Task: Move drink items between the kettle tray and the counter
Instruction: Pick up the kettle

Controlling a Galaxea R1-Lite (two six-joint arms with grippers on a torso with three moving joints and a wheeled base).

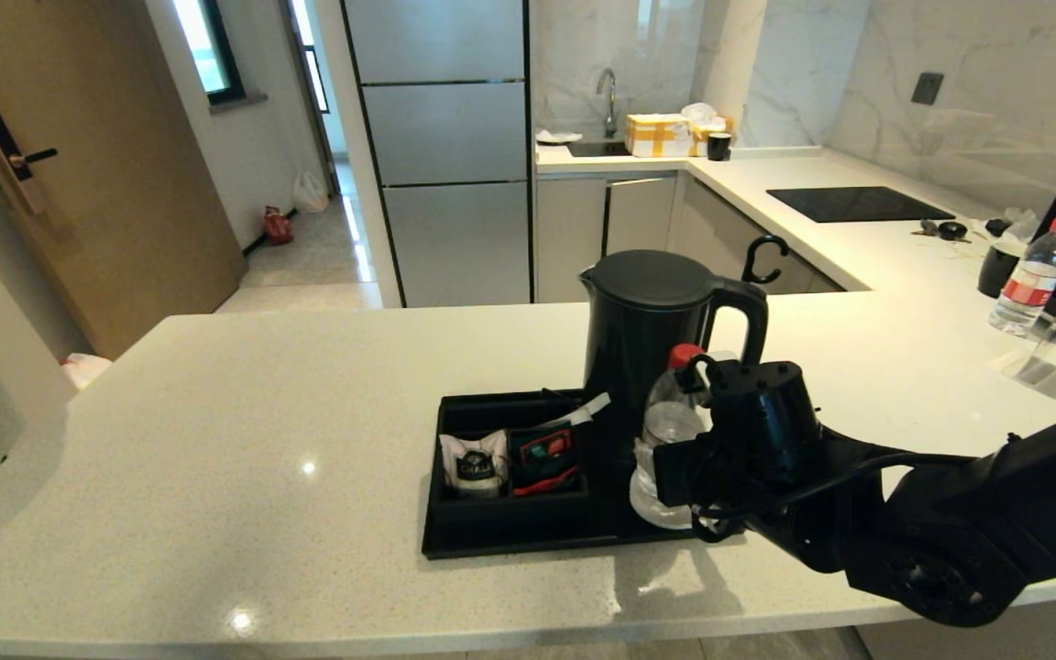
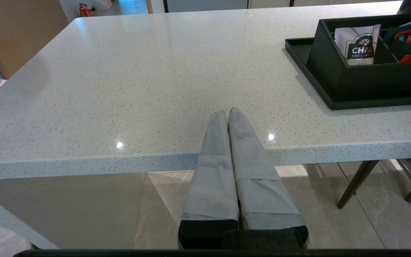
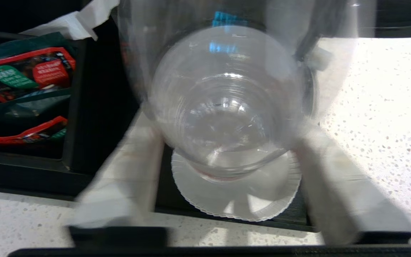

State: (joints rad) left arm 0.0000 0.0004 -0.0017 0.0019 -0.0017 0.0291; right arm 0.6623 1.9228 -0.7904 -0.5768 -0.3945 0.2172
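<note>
Bottle (image 1: pixel 670 431) on tray (image 1: pixel 455 541) coaster (image 3: pixel 236 198), right gripper (image 3: pixel 227 150) straddling it (contact unclear); lift to table (image 1: pixel 262 440) pending; left gripper (image 2: pixel 227 117) closed.

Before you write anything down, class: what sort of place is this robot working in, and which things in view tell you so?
Most likely a small apartment or hotel-suite kitchen: a sink with a tap on the back counter, a black glass hob set into the worktop, and an electric kettle on a tray of drink sachets.
</note>
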